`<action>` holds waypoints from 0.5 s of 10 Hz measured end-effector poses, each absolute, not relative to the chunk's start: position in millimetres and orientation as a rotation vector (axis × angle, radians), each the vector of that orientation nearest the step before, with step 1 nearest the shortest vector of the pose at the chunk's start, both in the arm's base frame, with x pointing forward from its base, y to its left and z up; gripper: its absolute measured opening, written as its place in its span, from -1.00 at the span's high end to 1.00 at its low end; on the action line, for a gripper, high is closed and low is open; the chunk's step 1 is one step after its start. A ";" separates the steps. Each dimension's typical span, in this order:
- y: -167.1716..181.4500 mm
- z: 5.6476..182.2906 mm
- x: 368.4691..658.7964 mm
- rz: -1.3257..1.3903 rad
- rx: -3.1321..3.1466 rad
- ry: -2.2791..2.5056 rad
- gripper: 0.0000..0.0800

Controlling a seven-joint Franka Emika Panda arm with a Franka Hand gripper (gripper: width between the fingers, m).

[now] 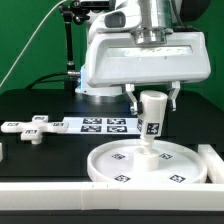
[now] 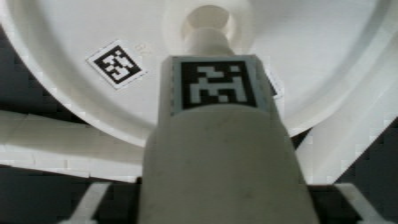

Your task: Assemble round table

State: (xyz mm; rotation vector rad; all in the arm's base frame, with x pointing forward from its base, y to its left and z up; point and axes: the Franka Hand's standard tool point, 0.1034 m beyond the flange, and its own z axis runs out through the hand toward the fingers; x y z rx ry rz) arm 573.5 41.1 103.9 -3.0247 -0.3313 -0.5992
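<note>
The white cylinder leg (image 1: 152,112) with a black-white tag stands upright over the middle of the large rimmed round disc (image 1: 110,165). My gripper (image 1: 153,97) is shut on the leg's upper end, one finger on each side. In the wrist view the leg (image 2: 214,120) fills the middle, its far end over the disc (image 2: 80,80), which carries a square tag. Whether the leg's lower end touches the disc cannot be told. The cross-shaped four-arm piece (image 1: 30,127) lies flat on the black table at the exterior view's left.
The marker board (image 1: 100,124) lies on the table behind the disc. A long white straight-edged bar (image 1: 60,196) runs along the front, with a short arm at the exterior view's right (image 1: 212,158). The arm's white body (image 1: 140,55) hangs above the disc.
</note>
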 end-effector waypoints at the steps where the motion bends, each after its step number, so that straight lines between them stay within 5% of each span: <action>1: 41.1 103.8 573.4 -0.599 -3.025 -0.331 -0.03; 5: 40.6 93.2 564.7 -0.622 -3.030 -0.328 -0.03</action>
